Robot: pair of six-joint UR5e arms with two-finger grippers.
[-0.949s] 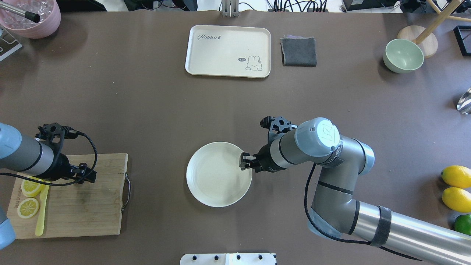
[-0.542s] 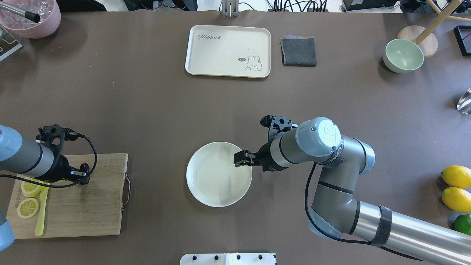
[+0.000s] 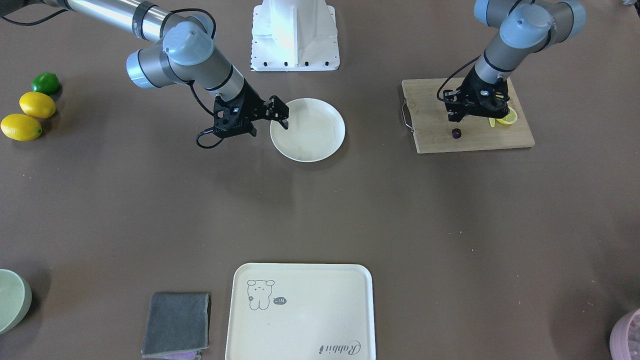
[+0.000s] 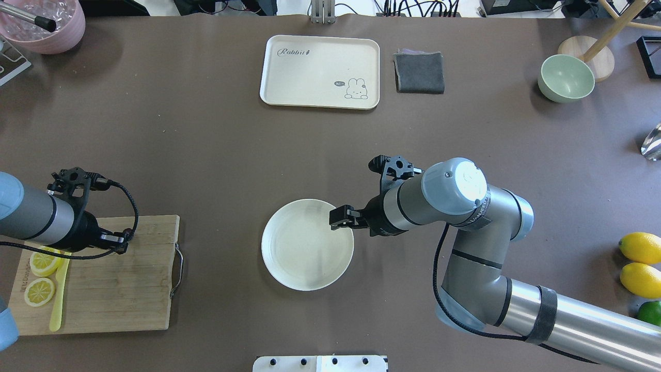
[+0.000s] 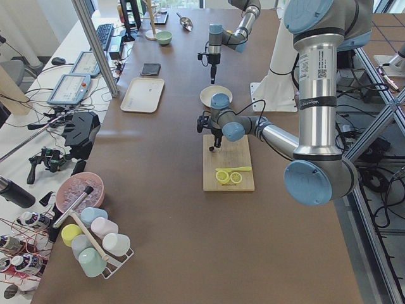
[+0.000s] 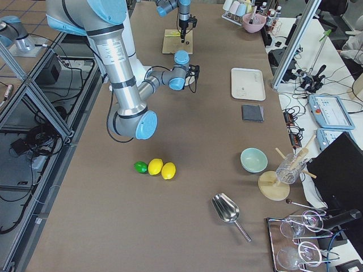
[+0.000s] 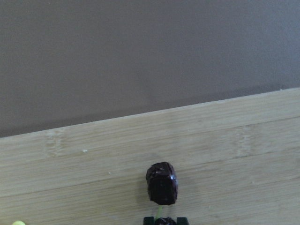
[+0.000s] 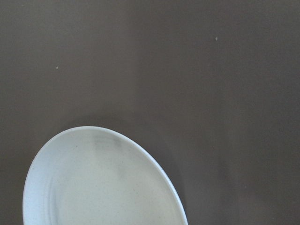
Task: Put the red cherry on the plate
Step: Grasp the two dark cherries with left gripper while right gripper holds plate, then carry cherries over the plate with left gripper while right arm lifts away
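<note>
The red cherry (image 7: 162, 183) is dark and glossy over the wooden cutting board (image 4: 119, 294), near its far edge. A thin green stem runs from it back to my left gripper (image 4: 120, 241), whose fingertips sit close around a second dark cherry at the stem's other end. From the front the cherry (image 3: 456, 133) shows just below that gripper (image 3: 457, 116); whether it touches the board I cannot tell. The cream-white plate (image 4: 304, 258) is at table centre and holds nothing. My right gripper (image 4: 339, 217) hovers open over the plate's right rim, nothing between its fingers.
Lemon slices (image 4: 41, 276) and a yellow knife (image 4: 58, 294) lie on the board's left side. A cream tray (image 4: 320, 72), grey cloth (image 4: 419, 72) and green bowl (image 4: 566, 78) sit at the far side. Lemons (image 4: 640, 248) and a lime (image 4: 650, 312) lie at the right edge.
My left gripper has shifted a little toward the board's far edge. The right gripper has moved slightly further over the plate's rim and its fingers now stand wider apart.
</note>
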